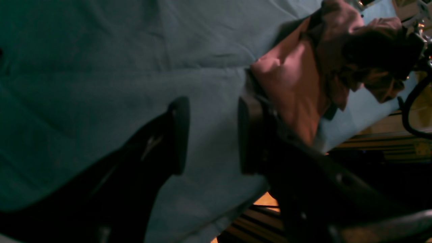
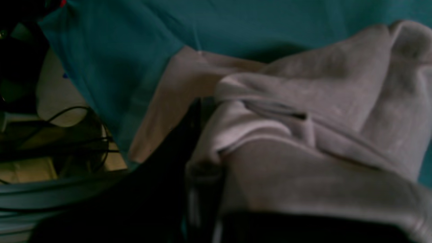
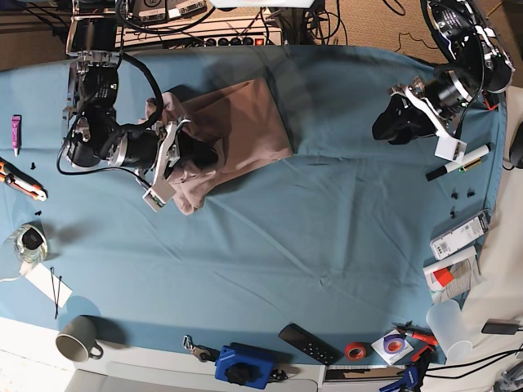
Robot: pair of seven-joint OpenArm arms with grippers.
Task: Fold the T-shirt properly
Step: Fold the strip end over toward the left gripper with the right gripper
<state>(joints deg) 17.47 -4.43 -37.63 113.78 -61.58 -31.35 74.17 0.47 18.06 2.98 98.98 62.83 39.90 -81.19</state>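
Observation:
The pink-beige T-shirt (image 3: 241, 122) lies partly folded and bunched on the teal table cloth (image 3: 310, 220) at the back left. My right gripper (image 3: 198, 153) is at the shirt's left front part, shut on a bunched fold of it. In the right wrist view the fabric (image 2: 303, 111) drapes over the gripper (image 2: 206, 158) and hides most of the fingers. My left gripper (image 3: 391, 124) hovers over bare cloth at the far right, well away from the shirt. In the left wrist view it (image 1: 212, 135) is open and empty, with the shirt (image 1: 290, 81) beyond it.
A marker (image 3: 458, 161) lies near the left arm. A remote (image 3: 309, 343), red tape roll (image 3: 354, 351), blue tool (image 3: 245, 365) and mug (image 3: 78, 339) line the front edge. An orange cutter (image 3: 20, 180) lies at the left edge. A plastic cup (image 3: 448, 327) stands at the front right.

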